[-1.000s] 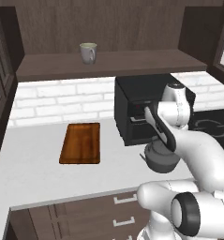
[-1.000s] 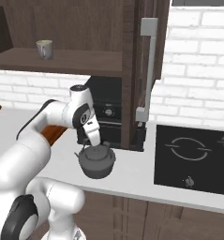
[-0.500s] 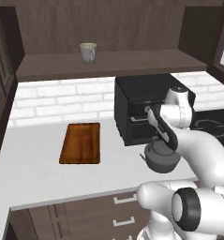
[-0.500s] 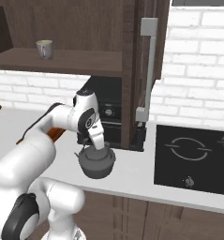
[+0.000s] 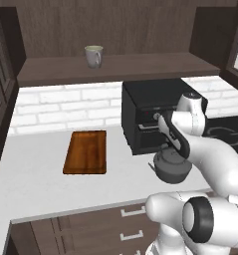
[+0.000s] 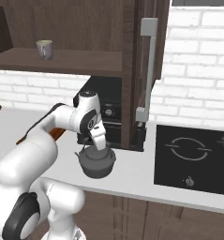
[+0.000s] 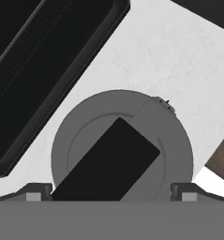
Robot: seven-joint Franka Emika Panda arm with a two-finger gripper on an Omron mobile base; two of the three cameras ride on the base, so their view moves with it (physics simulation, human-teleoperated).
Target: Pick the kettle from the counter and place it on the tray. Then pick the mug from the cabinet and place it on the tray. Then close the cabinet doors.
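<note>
1 dark grey kettle (image 5: 172, 168) on the pale worktop (image 5: 36, 174) at 3 o'clock of the wooden tray (image 5: 86, 151), fingers (image 7: 32, 191) spread fully wide just above its black handle, gripping nothing, mug (image 5: 94, 56) on the cabinet shelf (image 5: 140, 63) at 12 o'clock of the tray.

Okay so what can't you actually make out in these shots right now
- Gripper fingertips: left base view, the hand covers them; hand view, cut by the bottom edge.
- Kettle handle and lid knob: right base view, behind the hand; whether the open jaws touch the handle is unclear.
- Tray: right base view, mostly behind the arm.
- Mug contents: too small.
</note>
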